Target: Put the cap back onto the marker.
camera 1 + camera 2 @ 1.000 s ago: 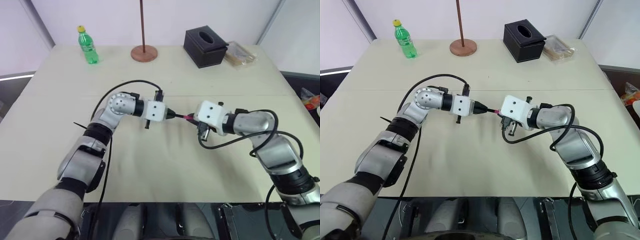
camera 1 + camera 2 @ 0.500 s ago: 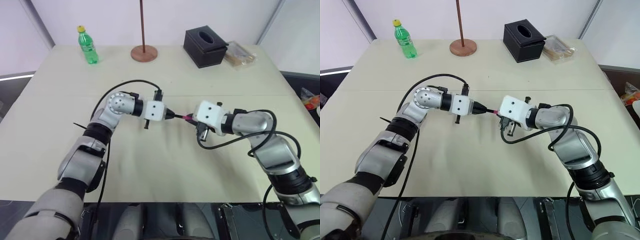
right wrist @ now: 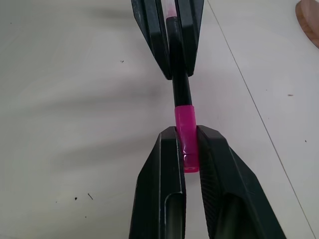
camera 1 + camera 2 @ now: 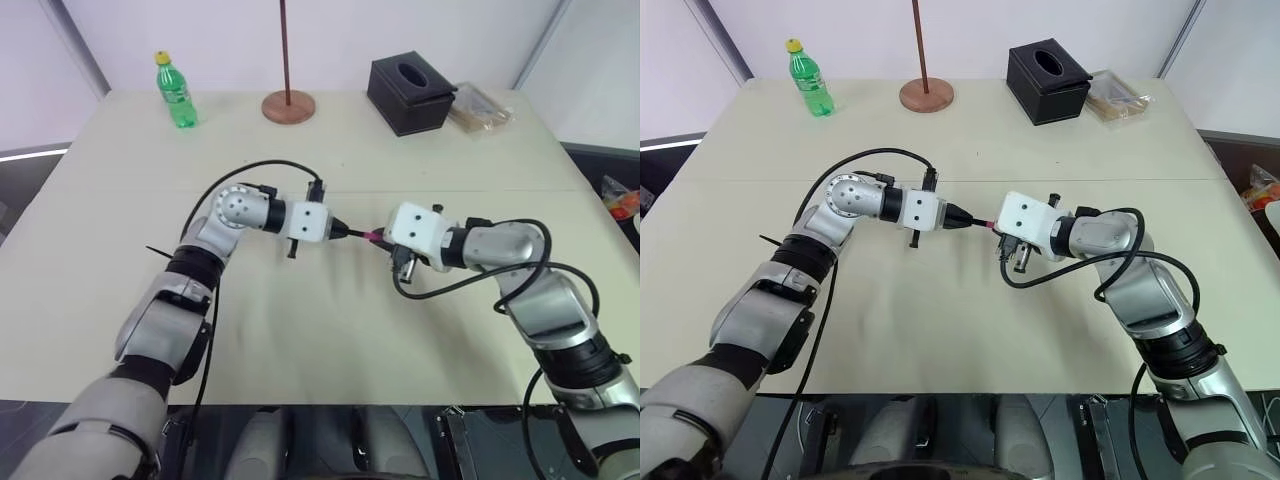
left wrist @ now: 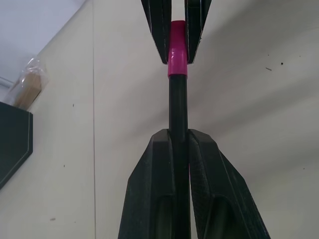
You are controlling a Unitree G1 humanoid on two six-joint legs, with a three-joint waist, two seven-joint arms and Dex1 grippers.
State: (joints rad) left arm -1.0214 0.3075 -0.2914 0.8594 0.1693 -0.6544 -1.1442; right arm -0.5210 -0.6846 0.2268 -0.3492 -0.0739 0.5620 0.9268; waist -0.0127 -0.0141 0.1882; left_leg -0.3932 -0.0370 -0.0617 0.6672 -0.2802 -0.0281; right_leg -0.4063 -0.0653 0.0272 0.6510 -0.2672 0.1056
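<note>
I am holding the marker (image 5: 178, 107) clenched between my left fingers (image 5: 155, 184), its dark barrel pointing across toward my right arm, above the middle of the bench (image 4: 300, 330). My right fingers (image 3: 167, 174) are flanking the pink cap (image 3: 185, 137); I am judging them to be still on the cap, though the hold looks light, with a sliver of space beside the cap on one side. The cap is sitting on the end of the barrel, in line with it, with no gap showing between pink and black, so I am taking the capping as nearly or fully done.

To finish well, I am keeping both wrists on one straight line so the cap is not cocking sideways on the barrel. I am pressing along the marker's axis only, not across it, since a slim stick can pivot out of a narrow pinch. I cannot tell from sight whether the cap has clicked home. If I am letting go on the right, I am opening those fingers straight apart and drawing back along the axis, so I am not dragging the cap off. My left hold is staying firm until the right side is clear.
</note>
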